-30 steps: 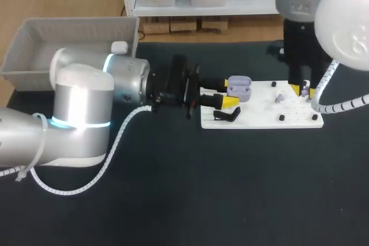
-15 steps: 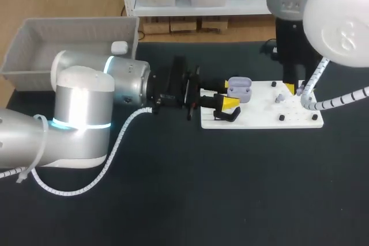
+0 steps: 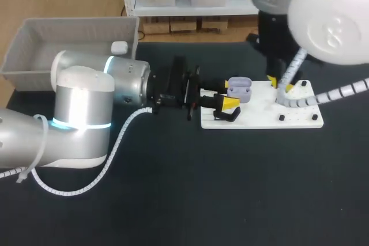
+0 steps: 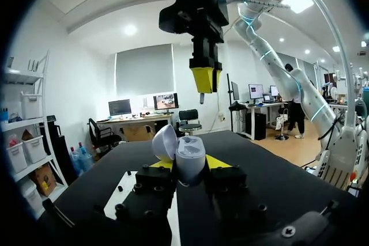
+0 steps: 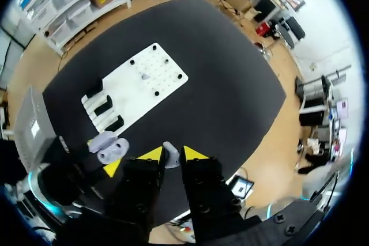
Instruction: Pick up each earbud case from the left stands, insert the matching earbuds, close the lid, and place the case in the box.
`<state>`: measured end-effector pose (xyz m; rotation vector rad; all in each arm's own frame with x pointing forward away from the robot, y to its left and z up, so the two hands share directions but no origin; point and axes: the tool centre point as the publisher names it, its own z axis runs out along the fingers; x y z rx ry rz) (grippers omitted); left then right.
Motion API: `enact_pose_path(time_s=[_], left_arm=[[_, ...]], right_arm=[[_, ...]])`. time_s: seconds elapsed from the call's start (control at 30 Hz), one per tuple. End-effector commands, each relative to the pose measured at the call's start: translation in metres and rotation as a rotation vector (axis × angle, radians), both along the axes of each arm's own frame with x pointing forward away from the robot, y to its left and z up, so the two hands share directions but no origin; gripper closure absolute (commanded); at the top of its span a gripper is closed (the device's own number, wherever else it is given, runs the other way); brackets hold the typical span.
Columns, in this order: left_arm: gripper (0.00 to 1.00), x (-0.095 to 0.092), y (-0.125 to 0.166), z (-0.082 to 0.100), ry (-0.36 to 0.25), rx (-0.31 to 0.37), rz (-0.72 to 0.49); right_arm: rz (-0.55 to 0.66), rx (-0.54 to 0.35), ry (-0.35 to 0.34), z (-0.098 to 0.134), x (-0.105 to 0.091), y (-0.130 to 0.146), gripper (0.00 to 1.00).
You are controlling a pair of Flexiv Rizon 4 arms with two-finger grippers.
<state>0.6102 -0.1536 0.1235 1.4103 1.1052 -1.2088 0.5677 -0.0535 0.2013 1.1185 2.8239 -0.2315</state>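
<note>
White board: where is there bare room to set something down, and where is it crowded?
Bare: the middle of the board, between the open case in the left gripper and the pegs; also the table in front. Crowded: the black stands at its left end, and under the right gripper.

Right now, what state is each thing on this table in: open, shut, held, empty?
earbud case: lid open, held by the left gripper.
left gripper: shut on the earbud case.
right gripper: shut on an earbud, above the white board.
white board: lying flat, a second earbud on it.
black stands: empty.
gray box: holds one white case.
</note>
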Motion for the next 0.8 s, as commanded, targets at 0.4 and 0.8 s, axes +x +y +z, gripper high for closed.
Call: enact_pose_path(time_s=[0.4, 0.8], left_arm=[[1.00, -0.0016, -0.0001, -0.0004, -0.003, -0.002, 0.007], [1.00, -0.0016, -0.0001, -0.0004, -0.003, -0.002, 0.007]], right_arm=[[-0.259, 0.011, 0.058, 0.0048, 0.0044, 0.0109, 1.00], [-0.269, 0.004, 0.068, 0.0048, 0.0063, 0.0145, 1.00]])
